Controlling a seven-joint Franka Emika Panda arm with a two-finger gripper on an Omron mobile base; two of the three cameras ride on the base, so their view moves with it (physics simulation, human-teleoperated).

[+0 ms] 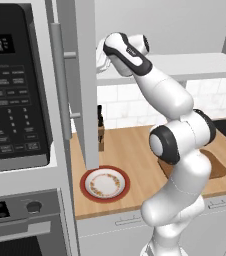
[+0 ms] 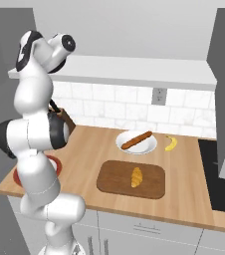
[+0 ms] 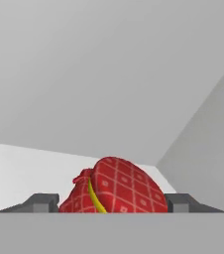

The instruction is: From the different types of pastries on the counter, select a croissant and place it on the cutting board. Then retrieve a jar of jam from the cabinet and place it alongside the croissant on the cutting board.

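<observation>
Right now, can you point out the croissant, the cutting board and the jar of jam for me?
croissant (image 2: 136,177): right base view, middle of the pastry.
cutting board (image 2: 112,178): right base view, bare wood left of the croissant.
jar of jam (image 3: 121,188): hand view, its checked red top, between the fingertips.

1. White square-tiled backsplash wall (image 2: 134,112) with a grey outlet plate (image 2: 158,95).
2. Black microwave with keypad (image 1: 12,95) at left, oven (image 1: 15,227) below.
3. Black cooktop (image 2: 223,179) at right.
</observation>
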